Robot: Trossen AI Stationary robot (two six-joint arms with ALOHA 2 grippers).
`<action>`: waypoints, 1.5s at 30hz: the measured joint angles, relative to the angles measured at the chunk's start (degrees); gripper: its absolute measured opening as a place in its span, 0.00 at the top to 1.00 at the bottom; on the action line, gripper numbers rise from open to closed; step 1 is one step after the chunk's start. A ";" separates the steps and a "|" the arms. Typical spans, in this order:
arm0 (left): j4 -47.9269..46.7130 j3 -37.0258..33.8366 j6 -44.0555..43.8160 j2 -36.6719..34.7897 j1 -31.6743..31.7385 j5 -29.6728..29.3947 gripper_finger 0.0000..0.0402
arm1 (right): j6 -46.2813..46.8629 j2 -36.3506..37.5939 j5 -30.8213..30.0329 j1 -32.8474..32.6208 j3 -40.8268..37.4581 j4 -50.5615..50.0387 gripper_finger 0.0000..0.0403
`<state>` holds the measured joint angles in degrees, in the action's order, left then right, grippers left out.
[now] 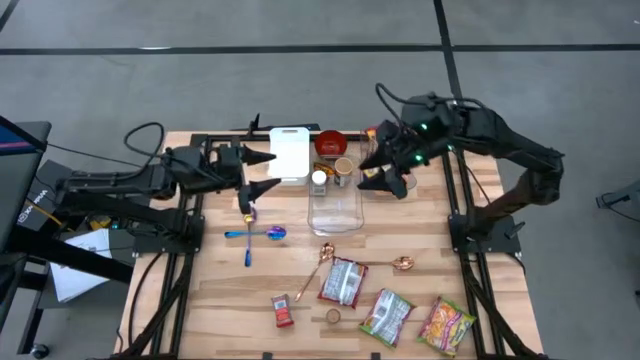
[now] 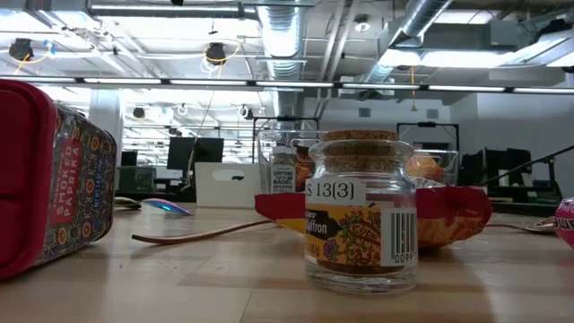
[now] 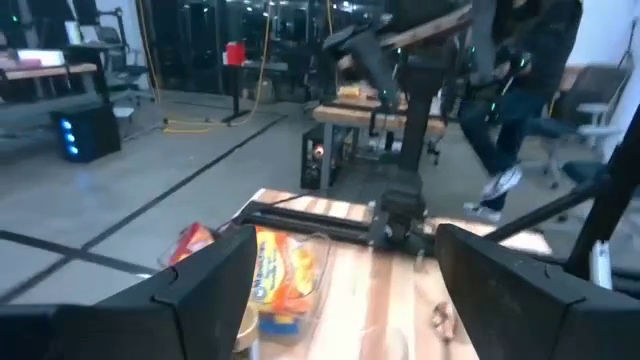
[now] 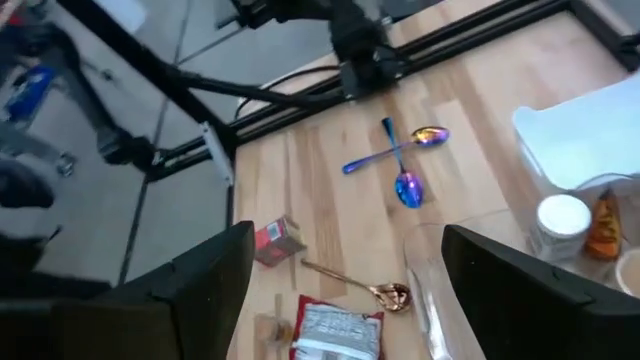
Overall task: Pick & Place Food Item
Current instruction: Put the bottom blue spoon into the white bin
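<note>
Step in hand: approach, judged; nothing is held yet, food packets already lie in the right-hand clear bin.

Left gripper (image 1: 262, 172): fingers apart, empty, above the table's (image 1: 200, 300) left part, just beside the white box (image 1: 289, 152). Two blue spoons (image 1: 252, 236) lie crossed near it, toward the front.

Clear bin (image 1: 335, 203): centre, back half, with small jars (image 1: 320, 178) and a red bowl (image 1: 331, 143) at its far end.

Other food items: red tin (image 1: 283, 310), silver packet (image 1: 343, 282), green packet (image 1: 387, 315) and orange packet (image 1: 447, 325), in a row along the front edge, well apart from both grippers. Copper spoons (image 1: 313, 272) lie among them.

Right gripper (image 1: 386, 165): fingers apart, empty, raised beside the bin's right rim.

Next move, judged: one arm must reach forward and descend on a packet, jaws straddling it.

Room: copper spoons lie between bin and packets; the orange packet sits close to the front-right corner.
</note>
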<state>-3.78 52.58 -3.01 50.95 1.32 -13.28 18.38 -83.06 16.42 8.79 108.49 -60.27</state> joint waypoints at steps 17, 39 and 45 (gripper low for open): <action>-22.75 0.02 -6.58 -1.69 -5.09 1.55 0.25 | 2.82 10.30 -31.19 -13.65 0.00 -7.70 0.22; -49.55 -3.98 -15.50 6.60 -15.17 9.67 0.25 | 5.69 11.93 -31.38 -13.68 -0.02 -19.41 0.22; -43.90 -10.96 -15.48 9.38 -14.38 4.58 0.26 | 5.67 12.06 -31.43 -13.56 -0.02 -19.28 0.22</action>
<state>-47.68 41.62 -18.49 60.33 -13.06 -8.70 24.05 -71.00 -15.00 -4.78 108.47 -79.55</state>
